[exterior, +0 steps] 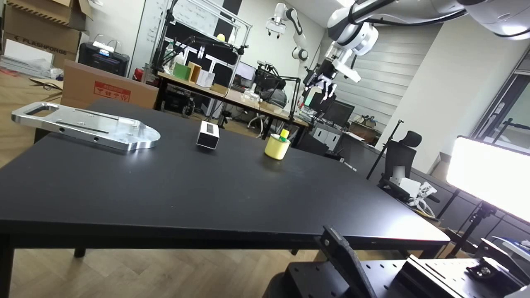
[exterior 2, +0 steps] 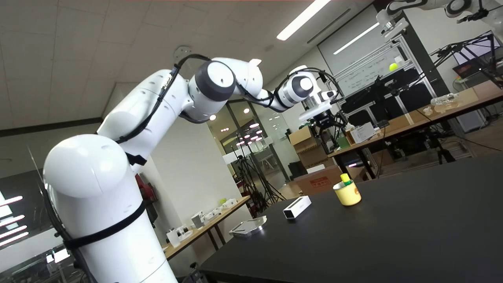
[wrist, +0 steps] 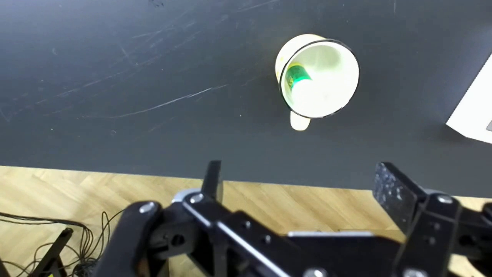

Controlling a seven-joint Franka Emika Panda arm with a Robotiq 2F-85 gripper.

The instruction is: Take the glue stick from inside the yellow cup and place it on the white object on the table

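The glue stick (exterior: 284, 135) stands tilted inside the yellow cup (exterior: 276, 149), its yellow top above the rim; in an exterior view the glue stick (exterior 2: 346, 179) and cup (exterior 2: 349, 195) show the same. In the wrist view the green glue stick (wrist: 297, 75) leans on the inner wall of the cup (wrist: 285, 54); its lit end looks white. The white object (exterior: 208, 134) lies beside the cup, also in an exterior view (exterior 2: 297, 206); it is cut off at the right of the wrist view (wrist: 474, 107). My gripper (wrist: 300, 165) is open and empty, high above the table.
A flat silver metal plate (exterior: 89, 124) lies on the black table (exterior: 198, 190), past the white object from the cup; it also shows in an exterior view (exterior 2: 248, 226). A bright light panel (exterior: 492, 178) stands beyond the table's edge. The cup's handle (wrist: 300, 122) points toward the table edge.
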